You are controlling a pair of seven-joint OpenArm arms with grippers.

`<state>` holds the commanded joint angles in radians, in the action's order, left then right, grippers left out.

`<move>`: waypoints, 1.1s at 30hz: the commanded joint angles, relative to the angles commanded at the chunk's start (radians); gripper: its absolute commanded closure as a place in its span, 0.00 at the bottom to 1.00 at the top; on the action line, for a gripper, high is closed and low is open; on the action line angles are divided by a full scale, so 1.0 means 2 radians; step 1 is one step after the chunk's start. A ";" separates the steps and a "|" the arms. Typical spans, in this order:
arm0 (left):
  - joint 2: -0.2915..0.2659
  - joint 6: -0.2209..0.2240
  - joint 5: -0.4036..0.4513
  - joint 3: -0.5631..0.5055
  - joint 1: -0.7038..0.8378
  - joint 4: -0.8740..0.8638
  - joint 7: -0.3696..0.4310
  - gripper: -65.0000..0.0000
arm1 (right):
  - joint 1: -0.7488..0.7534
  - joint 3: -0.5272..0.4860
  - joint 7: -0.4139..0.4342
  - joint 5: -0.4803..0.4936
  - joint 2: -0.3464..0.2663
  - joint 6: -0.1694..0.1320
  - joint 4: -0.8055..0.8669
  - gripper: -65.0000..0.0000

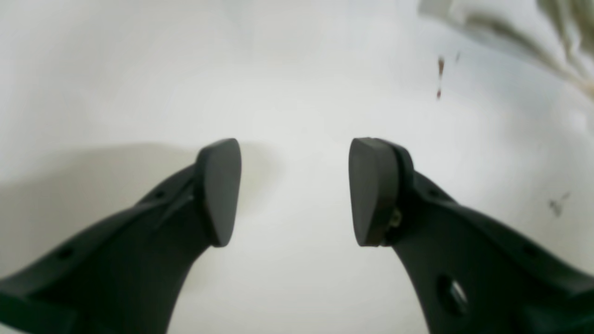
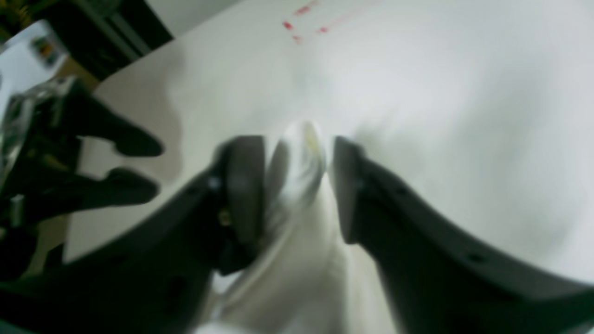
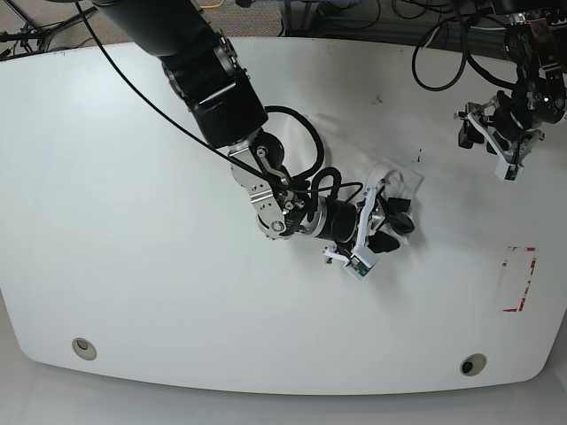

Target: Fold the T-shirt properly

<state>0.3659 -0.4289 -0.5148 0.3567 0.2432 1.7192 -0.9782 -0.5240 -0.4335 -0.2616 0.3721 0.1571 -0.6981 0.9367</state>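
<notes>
White T-shirt (image 3: 332, 142) bunched, prob. pre-folding; R pincer (image 2: 297, 190) spread around cloth, L pincer (image 1: 295, 192) spread; next: flatten w/ both

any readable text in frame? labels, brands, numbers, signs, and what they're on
No word, label, brand or number reads in any view.
White T-shirt: no print readable on the part that shows.
Table: red marks, only a broken outline, no letters.
Green part on the right gripper: too small to tell whether it bears text.
</notes>
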 joint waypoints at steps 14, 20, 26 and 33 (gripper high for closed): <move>-0.001 0.000 -0.001 -0.128 -0.002 0.065 0.034 0.47 | 0.064 0.054 -0.067 0.005 -0.050 0.000 0.166 0.09; -0.004 0.000 -0.002 -0.190 -0.015 0.113 0.035 0.47 | 0.133 0.119 -0.126 0.005 -0.074 0.000 0.282 0.31; -0.035 0.000 0.000 -0.203 -0.033 0.118 0.036 0.47 | 0.198 0.146 -0.164 0.002 -0.088 0.000 0.368 0.62; -0.047 0.001 -0.002 -0.187 -0.062 0.117 0.036 0.72 | 0.240 0.146 -0.169 0.001 -0.100 0.000 0.398 0.81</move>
<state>0.2723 -0.4273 -0.5194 -0.0176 0.1189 1.9540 -0.9060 -0.0437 -0.1419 -0.5992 0.3736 -0.0437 -0.6981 1.7331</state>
